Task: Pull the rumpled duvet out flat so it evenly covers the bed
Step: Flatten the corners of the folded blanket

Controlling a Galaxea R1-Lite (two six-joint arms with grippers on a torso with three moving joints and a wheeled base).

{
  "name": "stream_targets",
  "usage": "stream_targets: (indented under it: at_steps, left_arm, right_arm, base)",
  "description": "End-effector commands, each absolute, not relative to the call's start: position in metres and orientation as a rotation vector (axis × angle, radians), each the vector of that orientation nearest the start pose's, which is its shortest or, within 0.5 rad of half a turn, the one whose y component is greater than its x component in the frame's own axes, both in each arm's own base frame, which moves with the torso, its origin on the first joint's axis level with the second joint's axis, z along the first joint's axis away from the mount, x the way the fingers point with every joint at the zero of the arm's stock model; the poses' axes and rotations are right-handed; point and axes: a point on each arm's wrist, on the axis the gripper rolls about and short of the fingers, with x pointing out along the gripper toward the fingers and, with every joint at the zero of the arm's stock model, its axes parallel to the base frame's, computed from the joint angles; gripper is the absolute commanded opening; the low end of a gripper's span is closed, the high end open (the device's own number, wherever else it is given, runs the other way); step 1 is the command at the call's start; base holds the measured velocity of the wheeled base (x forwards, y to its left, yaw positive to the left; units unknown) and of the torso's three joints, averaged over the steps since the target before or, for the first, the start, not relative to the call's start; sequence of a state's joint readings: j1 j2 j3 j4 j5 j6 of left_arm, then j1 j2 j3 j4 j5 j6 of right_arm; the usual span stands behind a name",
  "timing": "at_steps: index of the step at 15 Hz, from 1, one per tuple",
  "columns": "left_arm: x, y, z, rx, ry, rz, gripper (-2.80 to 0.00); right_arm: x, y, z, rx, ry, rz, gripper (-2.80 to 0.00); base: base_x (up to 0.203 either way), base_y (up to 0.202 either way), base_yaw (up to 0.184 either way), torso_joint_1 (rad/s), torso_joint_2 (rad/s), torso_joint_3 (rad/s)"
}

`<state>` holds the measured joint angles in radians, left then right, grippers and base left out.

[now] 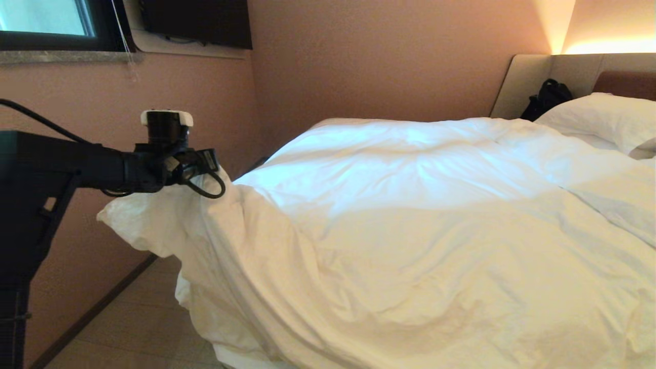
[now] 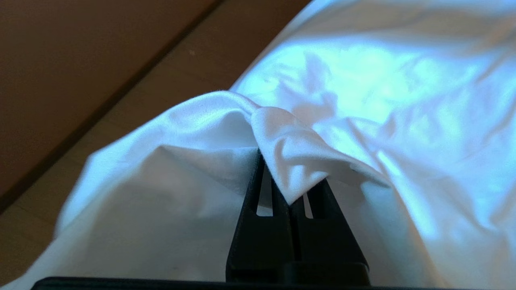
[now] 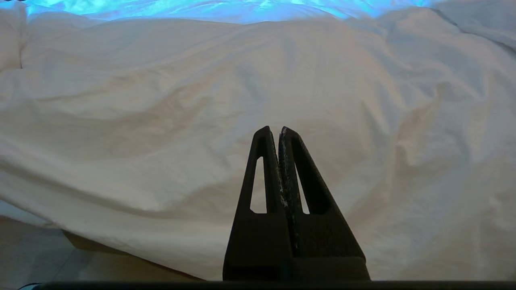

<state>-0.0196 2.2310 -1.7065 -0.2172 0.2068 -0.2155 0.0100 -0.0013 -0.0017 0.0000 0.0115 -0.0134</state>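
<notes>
The white duvet (image 1: 410, 230) lies puffy and creased over the bed, whose beige headboard (image 1: 528, 82) stands at the far right. At the near left corner of the bed my left gripper (image 1: 219, 179) holds a bunch of the duvet up off the bed, so the cloth hangs in a peak over the floor. In the left wrist view the gripper (image 2: 287, 189) is shut on a fold of the duvet (image 2: 290, 149), which drapes over its tips. My right gripper (image 3: 278, 129) is shut and empty, hanging before the duvet's (image 3: 161, 100) near side.
A plump white pillow (image 1: 599, 118) and a black bag (image 1: 546, 100) sit by the headboard. A pink wall with a window and a dark screen (image 1: 197, 20) runs close along the bed's left side, leaving a narrow strip of wooden floor (image 1: 133, 318).
</notes>
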Motion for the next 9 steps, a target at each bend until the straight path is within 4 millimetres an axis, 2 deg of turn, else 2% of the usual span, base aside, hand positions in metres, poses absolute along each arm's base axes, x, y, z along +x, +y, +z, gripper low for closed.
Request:
stream_targets:
  at_steps: [1, 3, 5, 9]
  left_arm:
    - [0.492, -0.006, 0.139, -0.169, 0.365, 0.227, -2.8]
    - [0.499, -0.006, 0.115, -0.161, 0.409, 0.231, -2.8]
    - [0.501, -0.006, 0.102, -0.157, 0.437, 0.234, -2.8]
    - [0.502, -0.006, 0.101, -0.156, 0.444, 0.234, -2.8]
  right_arm:
    - [-0.023, 0.0, 0.076, -0.014, -0.002, 0.021, -2.8]
    - [-0.023, 0.0, 0.076, -0.014, -0.002, 0.023, -2.8]
    - [-0.023, 0.0, 0.076, -0.014, -0.002, 0.023, -2.8]
    - [-0.023, 0.0, 0.076, -0.014, -0.002, 0.023, -2.8]
  base:
    - [0.0, 0.0, 0.0, 0.0, 0.0, 0.0]
    - [0.0, 0.0, 0.0, 0.0, 0.0, 0.0]
    - [0.0, 0.0, 0.0, 0.0, 0.0, 0.0]
    - [0.0, 0.0, 0.0, 0.0, 0.0, 0.0]
